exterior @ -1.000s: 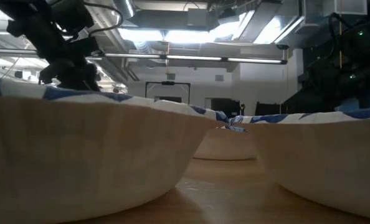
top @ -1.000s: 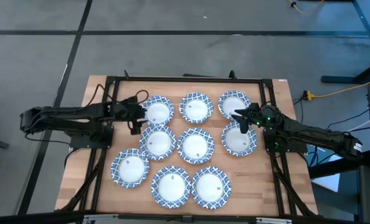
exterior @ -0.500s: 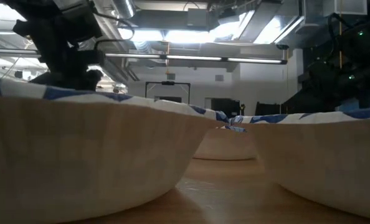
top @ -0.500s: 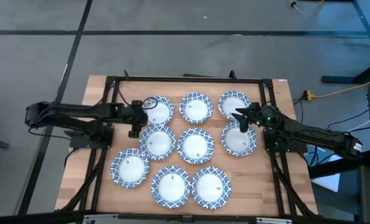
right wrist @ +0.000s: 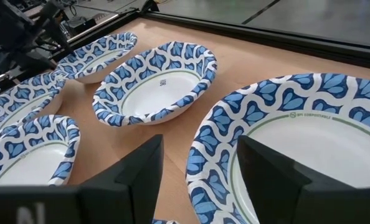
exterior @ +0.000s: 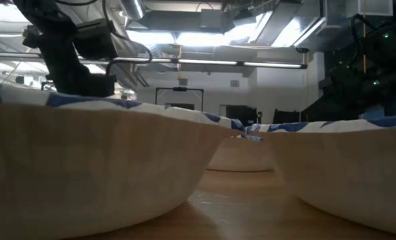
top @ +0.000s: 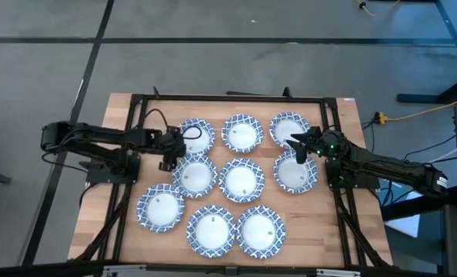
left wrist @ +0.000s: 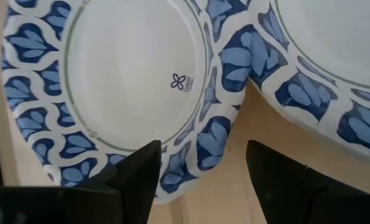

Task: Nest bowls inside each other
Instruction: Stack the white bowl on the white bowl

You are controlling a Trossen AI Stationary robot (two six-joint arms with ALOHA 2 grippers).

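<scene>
Over on the left, our left gripper (top: 169, 145) hangs with jaws apart and empty, straddling the near rim of the back-left bowl (top: 195, 136), which lies just ahead of it. All nine bowls (top: 241, 181) sit singly and empty on the table (top: 121, 104), none nested. Across on the right, our right gripper (top: 296, 144) waits wide and empty, between the back-right bowl (top: 287, 126) and the one beside it (top: 295, 172).

Little readable text anywhere. Bowl (left wrist: 135, 81) under the left wrist camera has a small blue four-petal logo toward the right side of its white inside, with tiny lettering beside it too small to read. The near bowl (right wrist: 309, 143) in the right wrist view has green print along its inner ring, reading "BPI COMPOSTABLE".
</scene>
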